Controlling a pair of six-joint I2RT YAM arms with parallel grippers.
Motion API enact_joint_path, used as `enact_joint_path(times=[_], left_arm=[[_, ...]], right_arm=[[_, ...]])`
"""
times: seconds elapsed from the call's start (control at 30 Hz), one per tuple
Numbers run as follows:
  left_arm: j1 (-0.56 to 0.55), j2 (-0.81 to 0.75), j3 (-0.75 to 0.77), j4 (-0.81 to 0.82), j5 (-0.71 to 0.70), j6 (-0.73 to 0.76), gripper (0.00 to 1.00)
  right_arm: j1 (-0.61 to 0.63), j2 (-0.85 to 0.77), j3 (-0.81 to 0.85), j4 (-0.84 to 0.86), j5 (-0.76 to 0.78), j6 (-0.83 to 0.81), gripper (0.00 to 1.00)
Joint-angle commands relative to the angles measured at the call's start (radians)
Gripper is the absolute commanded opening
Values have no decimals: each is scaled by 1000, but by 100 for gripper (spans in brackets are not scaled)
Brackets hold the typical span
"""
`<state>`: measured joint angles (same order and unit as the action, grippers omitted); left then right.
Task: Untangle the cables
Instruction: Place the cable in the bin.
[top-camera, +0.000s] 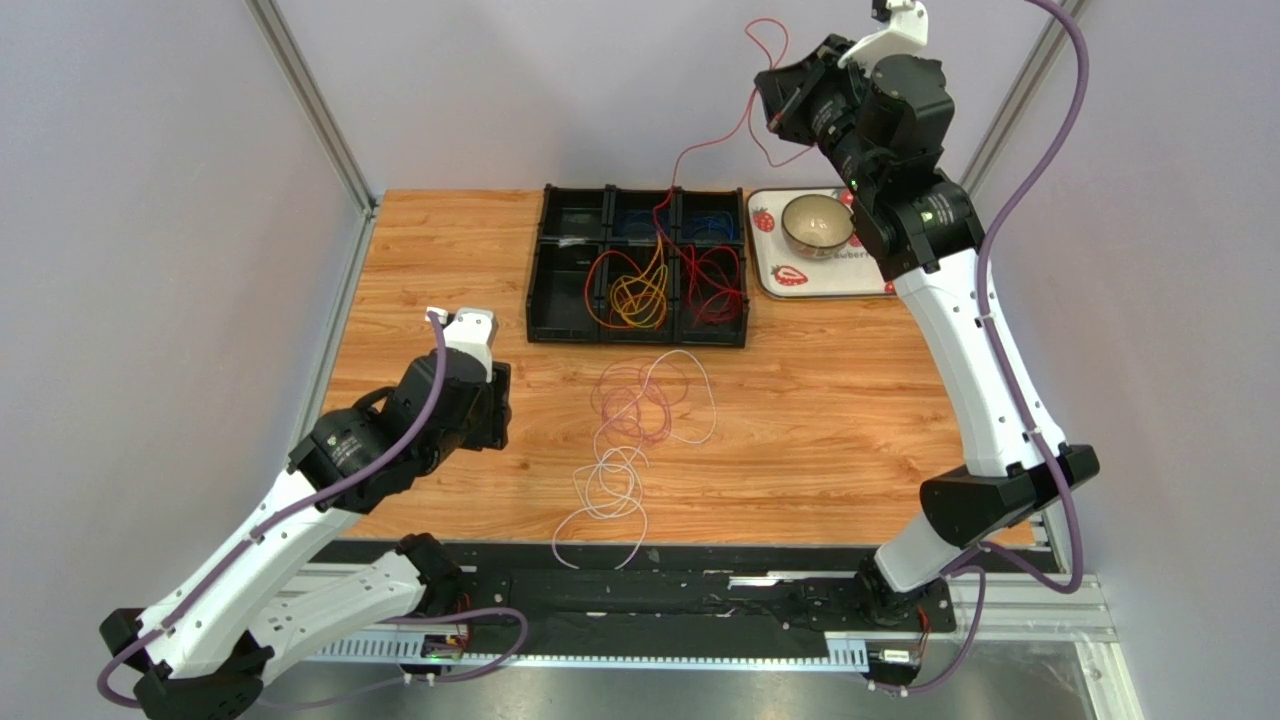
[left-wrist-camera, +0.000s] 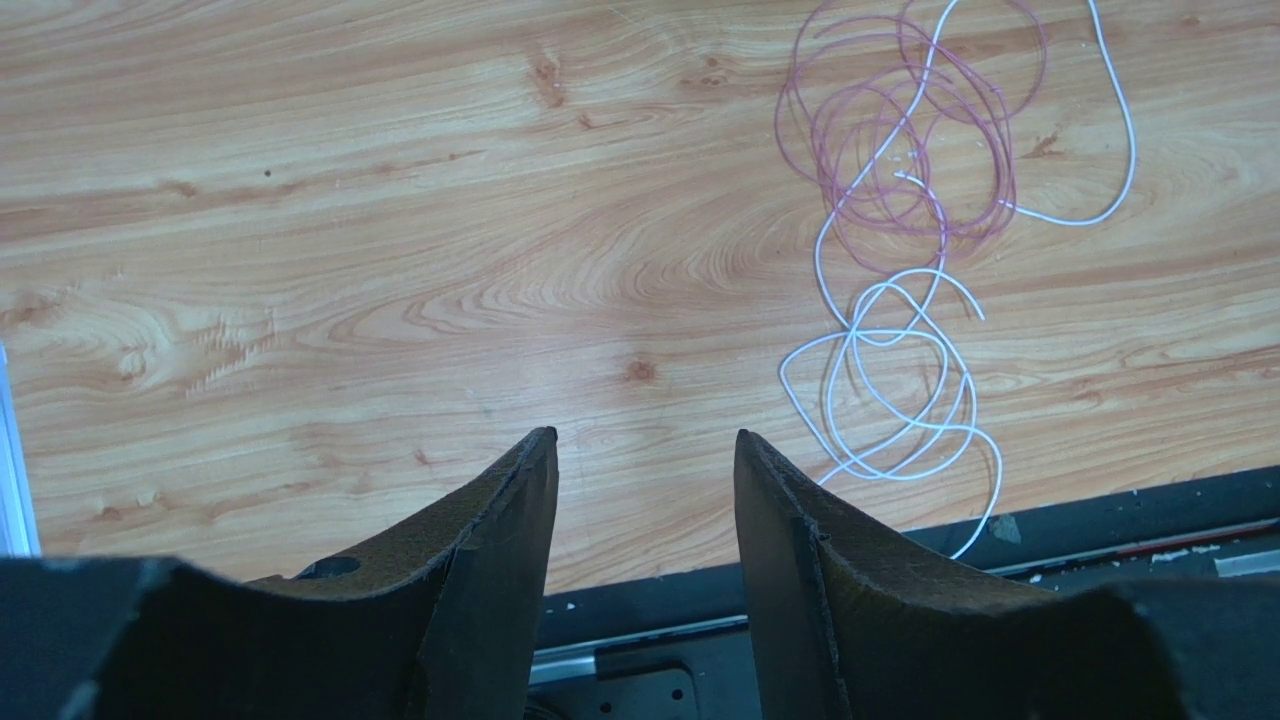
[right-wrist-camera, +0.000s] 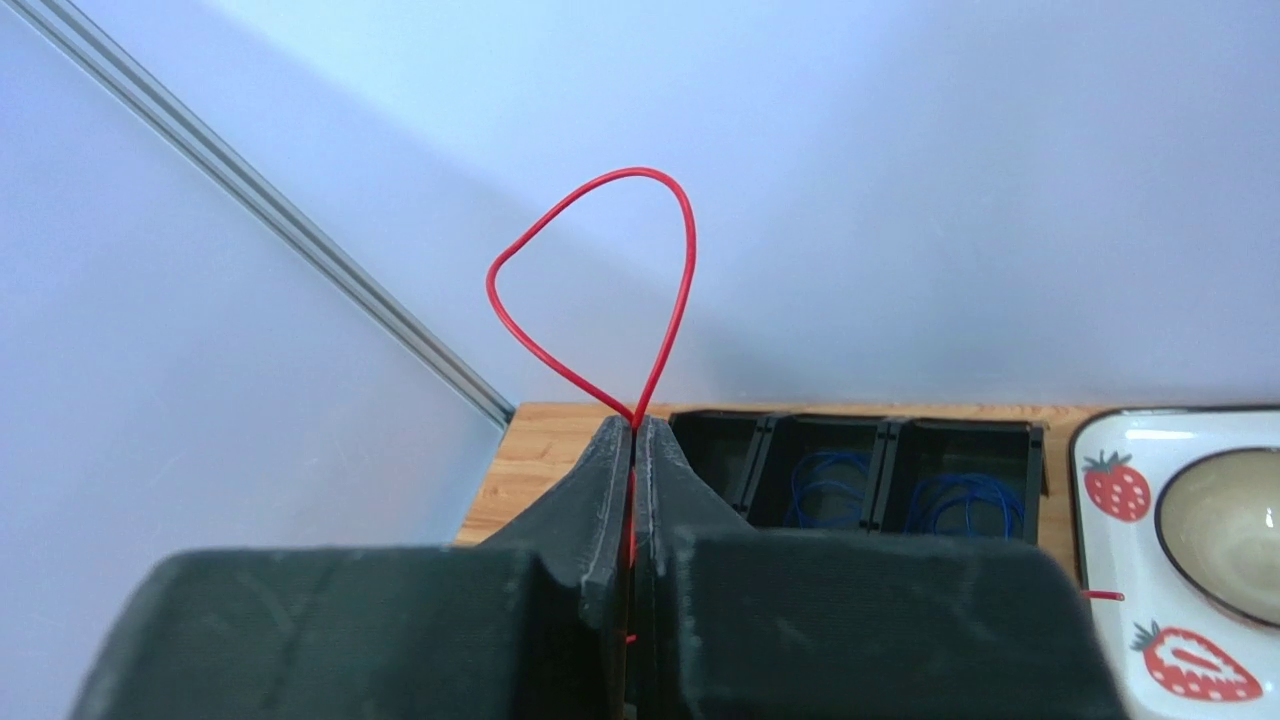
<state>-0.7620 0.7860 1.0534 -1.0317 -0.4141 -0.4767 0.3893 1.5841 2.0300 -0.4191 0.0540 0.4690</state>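
**Fig.** Left arm (top-camera: 256, 548) and right arm (top-camera: 969, 353), both bolted to the black mounting rail (top-camera: 646, 597), are showing white link shells and black joint housings. A purple sheathed cable (top-camera: 1080, 75) is running beside each arm, up from the rail. The fingers (left-wrist-camera: 489, 585) of the left gripper (left-wrist-camera: 643, 443) are looking matte black and wedge-shaped, perhaps rubber-faced.

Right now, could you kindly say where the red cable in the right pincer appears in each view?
Top external: red cable rises from the tray to the right pincer, top right.
Left wrist: not in it.
Right wrist: red cable loops above the shut pincer, centre.
Shared landmark: the wooden table.
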Motion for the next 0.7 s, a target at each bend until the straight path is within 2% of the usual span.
enact_joint_path(times=[0.0, 0.4, 0.67], left_arm=[[10, -8, 0, 4, -14, -7, 56], [26, -8, -4, 12, -2, 0, 56], [39, -10, -6, 16, 8, 4, 56]], right_arm=[[-6, 56, 110, 49, 21, -18, 0], [-66, 178, 142, 148, -20, 2, 0], [-78, 182, 26, 192, -8, 26, 0]])
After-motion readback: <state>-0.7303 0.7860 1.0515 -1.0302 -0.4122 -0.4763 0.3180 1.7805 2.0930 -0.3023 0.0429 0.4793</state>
